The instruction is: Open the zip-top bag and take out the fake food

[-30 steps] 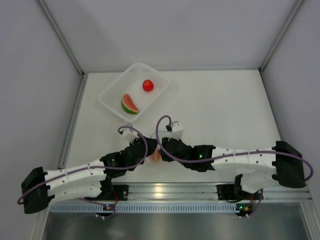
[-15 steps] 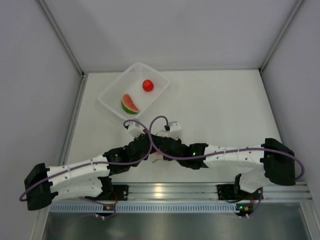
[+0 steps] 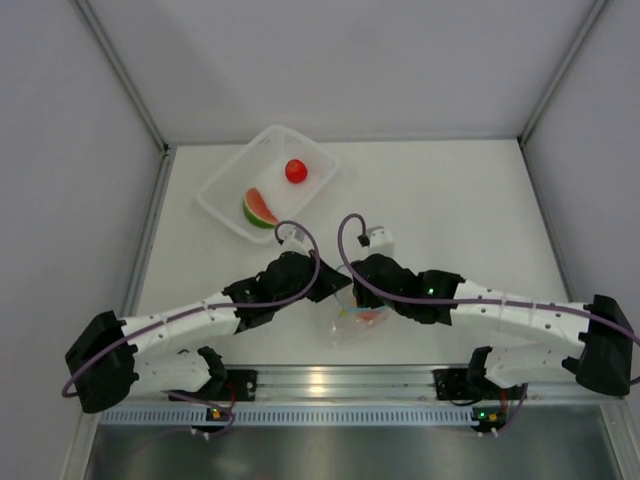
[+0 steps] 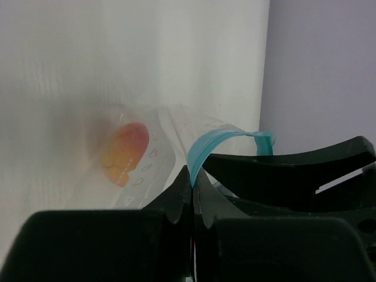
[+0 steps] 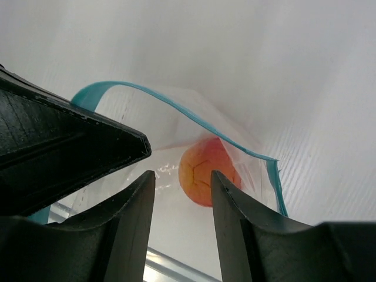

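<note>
The zip-top bag [image 3: 348, 326] hangs at the near middle of the table with its mouth open. My left gripper [image 3: 326, 284] is shut on its light blue zip strip [image 4: 202, 148]. The orange-peach fruit [image 3: 372, 314] lies inside the bag; it shows through the plastic in the left wrist view [image 4: 123, 153]. My right gripper [image 5: 179, 189] is open and empty at the bag's open mouth [image 5: 176, 111], with the fruit [image 5: 205, 170] just beyond its fingertips. The watermelon wedge [image 3: 258, 210] and the red tomato ball [image 3: 295, 171] lie in the white basket [image 3: 222, 186].
The white basket stands at the back left of the table, near the left wall. Both arms meet over the near middle, their purple cables [image 3: 300, 262] looping above the wrists. A metal rail [image 3: 330, 380] runs along the near edge.
Both grippers have moved right. The bag, which the arms hid before, now hangs in view between them with its mouth open.
</note>
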{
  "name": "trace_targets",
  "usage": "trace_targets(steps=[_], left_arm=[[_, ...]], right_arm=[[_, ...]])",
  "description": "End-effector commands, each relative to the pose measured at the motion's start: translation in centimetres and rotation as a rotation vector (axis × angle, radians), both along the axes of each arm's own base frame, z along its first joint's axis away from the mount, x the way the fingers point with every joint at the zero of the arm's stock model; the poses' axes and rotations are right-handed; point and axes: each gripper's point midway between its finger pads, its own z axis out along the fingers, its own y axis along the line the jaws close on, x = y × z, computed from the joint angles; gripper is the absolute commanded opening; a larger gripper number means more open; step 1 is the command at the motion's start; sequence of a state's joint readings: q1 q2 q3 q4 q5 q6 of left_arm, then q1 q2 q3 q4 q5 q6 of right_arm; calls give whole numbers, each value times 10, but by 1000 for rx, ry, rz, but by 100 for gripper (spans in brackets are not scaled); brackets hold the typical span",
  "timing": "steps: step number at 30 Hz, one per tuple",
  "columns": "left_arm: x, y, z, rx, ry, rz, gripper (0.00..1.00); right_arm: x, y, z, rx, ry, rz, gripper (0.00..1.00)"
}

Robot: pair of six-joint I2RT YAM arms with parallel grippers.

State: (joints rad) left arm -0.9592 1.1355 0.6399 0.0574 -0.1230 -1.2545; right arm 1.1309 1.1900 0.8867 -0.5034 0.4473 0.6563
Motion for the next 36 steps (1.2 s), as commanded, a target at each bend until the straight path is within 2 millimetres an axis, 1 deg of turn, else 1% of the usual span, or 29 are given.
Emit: trace_targets(steps=[1, 2, 4, 8, 10, 12, 14, 16, 19, 25, 27, 29, 36], left_arm=[[-6, -14, 6, -92, 12, -58, 0], [-7, -14, 0, -84, 21, -58, 0], [-6, -13, -4, -80, 24, -52, 0], [-5, -10, -8, -67, 21, -38, 0], [-4, -7, -10, -61, 14, -30, 0], [-4, -7, -11, -54, 12, -31, 0], [-4, -6, -12, -51, 8, -24, 0], [-3, -7, -12, -48, 7, -20, 0], [-3, -9, -14, -40, 9, -26, 0], [-5, -11, -16, -33, 8, -38, 0], [-6, -10, -16, -32, 7, -35, 0], [-6, -8, -16, -33, 4, -34, 0], [-7, -7, -17, -33, 3, -33, 0]], right_arm=[[-6, -13, -9, -84, 31, 51, 44], [-7, -14, -14, -96, 41, 57, 46], [-10, -11, -21, -101, 55, 81, 48], [-15, -10, -38, -135, 91, 117, 50], [-20, -11, -47, -158, 115, 143, 50], [-23, -11, -50, -165, 129, 157, 48], [-26, -14, -53, -182, 141, 170, 48], [-25, -20, -56, -210, 139, 160, 48], [-23, -19, -59, -223, 134, 166, 55], [-11, -9, -65, -222, 98, 152, 57], [-5, -12, -68, -245, 82, 120, 59], [-4, -11, -70, -246, 81, 116, 63], [1, -11, -92, -296, 103, 102, 64]])
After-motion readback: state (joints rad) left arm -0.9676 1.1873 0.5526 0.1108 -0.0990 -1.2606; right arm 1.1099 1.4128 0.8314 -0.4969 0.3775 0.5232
